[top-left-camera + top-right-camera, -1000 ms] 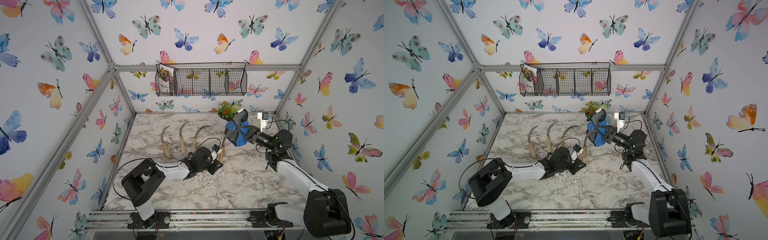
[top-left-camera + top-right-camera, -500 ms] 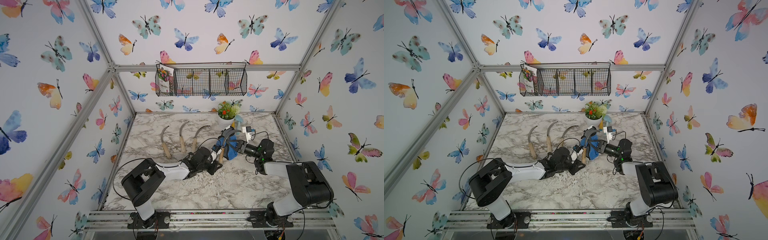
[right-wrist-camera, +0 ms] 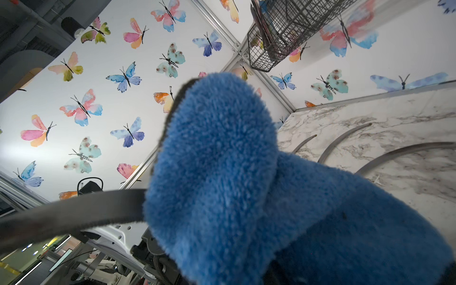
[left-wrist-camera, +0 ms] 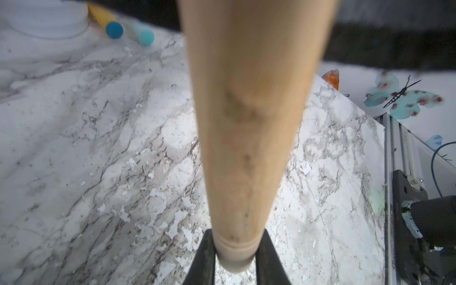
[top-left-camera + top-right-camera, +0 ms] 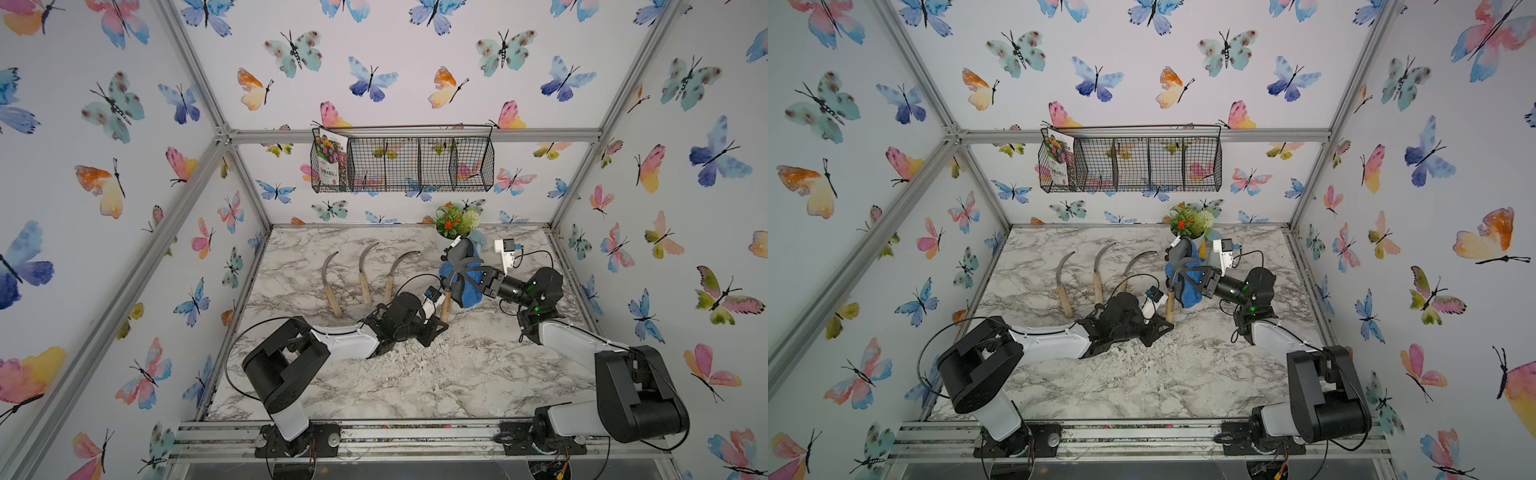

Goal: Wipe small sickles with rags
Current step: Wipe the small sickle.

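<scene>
In both top views a small sickle stands upright by its pale wooden handle (image 5: 445, 303) (image 5: 1170, 305). My left gripper (image 5: 437, 325) (image 5: 1163, 326) is shut on the handle's lower end. In the left wrist view the handle (image 4: 246, 123) fills the middle, with a black finger (image 4: 204, 259) on each side of its butt. My right gripper (image 5: 478, 279) (image 5: 1198, 277) is shut on the blue rag (image 5: 467, 286) (image 3: 234, 185), which wraps the grey blade (image 3: 74, 214); the rag hides its jaws. Three more sickles (image 5: 330, 286) (image 5: 365, 276) (image 5: 392, 274) lie side by side on the marble table (image 5: 457, 382).
A potted plant (image 5: 455, 218) stands at the back behind the rag. A wire basket (image 5: 403, 162) hangs on the back wall. Pale flakes and dirt (image 5: 399, 353) lie under the left arm. A yellow-handled tool (image 4: 101, 14) lies by the white pot (image 4: 47, 17).
The right gripper slid the rag down along the blade toward the handle, then back up to mid-blade. The left gripper and the sickle stayed put.
</scene>
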`<state>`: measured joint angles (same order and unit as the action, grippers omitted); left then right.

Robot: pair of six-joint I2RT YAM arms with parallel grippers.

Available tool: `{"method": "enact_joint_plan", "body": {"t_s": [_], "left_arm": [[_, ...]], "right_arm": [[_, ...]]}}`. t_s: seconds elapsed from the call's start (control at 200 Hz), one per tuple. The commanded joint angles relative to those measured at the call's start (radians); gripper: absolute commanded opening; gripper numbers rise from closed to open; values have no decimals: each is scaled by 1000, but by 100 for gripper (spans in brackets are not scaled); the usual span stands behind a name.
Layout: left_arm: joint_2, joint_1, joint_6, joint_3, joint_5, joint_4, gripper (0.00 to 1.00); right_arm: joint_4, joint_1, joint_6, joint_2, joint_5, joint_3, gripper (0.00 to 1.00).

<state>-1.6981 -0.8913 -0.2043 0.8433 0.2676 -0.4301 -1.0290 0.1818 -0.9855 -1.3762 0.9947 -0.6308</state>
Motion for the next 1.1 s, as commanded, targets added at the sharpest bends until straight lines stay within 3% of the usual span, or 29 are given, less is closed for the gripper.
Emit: {"method": "enact_joint_plan", "body": {"t_s": [0.0,0.385,0.616,0.926,1.096], "left_arm": [[-8,0,-3,-7,1,66,0],[1,1,-4,-19,10,53,0],[-3,1,-4,-18,24,50,0],[-19,3,11,-19,246,-6,0],[-25,3,7,-15,280,-14,0]], "right_arm": [[-36,-29,-16,77,-7,-59,2],[54,-77,12,117,-7,-87,2],[-44,-78,-3,72,-7,-41,2],[-149,-77,-26,-2,49,3,2],[-268,-59,-66,-76,61,64,2]]}}
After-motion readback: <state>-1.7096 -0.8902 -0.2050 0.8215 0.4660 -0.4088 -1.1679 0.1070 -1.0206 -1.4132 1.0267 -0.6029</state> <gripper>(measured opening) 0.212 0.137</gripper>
